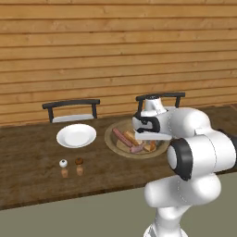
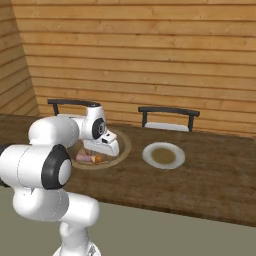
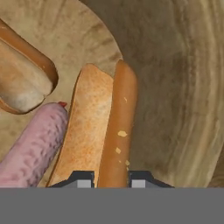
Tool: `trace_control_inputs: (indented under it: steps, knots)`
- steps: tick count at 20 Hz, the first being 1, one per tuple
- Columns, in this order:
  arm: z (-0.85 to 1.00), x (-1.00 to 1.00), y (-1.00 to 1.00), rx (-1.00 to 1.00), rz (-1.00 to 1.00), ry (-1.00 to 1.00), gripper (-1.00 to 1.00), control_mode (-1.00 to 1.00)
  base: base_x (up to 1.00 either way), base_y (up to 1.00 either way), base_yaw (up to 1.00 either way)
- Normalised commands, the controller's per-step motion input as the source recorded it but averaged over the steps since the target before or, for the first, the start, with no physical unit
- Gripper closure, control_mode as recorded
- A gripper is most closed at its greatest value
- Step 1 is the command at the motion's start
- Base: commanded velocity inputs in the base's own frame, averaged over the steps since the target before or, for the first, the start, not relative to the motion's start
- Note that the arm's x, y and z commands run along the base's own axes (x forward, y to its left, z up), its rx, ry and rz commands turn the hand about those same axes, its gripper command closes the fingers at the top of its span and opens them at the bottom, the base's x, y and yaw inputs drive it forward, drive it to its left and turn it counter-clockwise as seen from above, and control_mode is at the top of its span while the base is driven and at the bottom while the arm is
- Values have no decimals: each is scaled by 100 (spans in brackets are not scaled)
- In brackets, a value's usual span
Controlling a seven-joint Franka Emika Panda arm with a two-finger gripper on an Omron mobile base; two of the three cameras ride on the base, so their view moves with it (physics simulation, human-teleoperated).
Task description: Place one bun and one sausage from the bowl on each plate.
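In the hand view my gripper is shut on the near end of a golden-orange bun, a fingertip on either side of its crust. That bun lies in the wooden bowl. A pink sausage rests against its left side, and a second bun sits beyond that. From the left base view my hand reaches down into the bowl, where a long sausage and a bun show. One white plate lies left of the bowl, another plate right of it; nothing is on either.
Two small shakers stand near the table's front edge, ahead of the left plate. Two dark chairs are pushed in at the table's far side, before a wooden plank wall.
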Motion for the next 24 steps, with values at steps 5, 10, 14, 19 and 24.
trace_control_inputs:
  steps: [5,10,14,19,24]
  knots:
    - [81,-20,-17,0,0,-12,100,-100,0,0,0]
    - [50,-27,-93,0,4,-10,100,-100,0,0,0]
    - [27,0,-100,3,12,-6,100,-100,0,0,0]
    - [9,25,-100,9,17,0,100,-100,0,0,0]
    - [0,17,-100,3,11,0,100,-100,0,0,0]
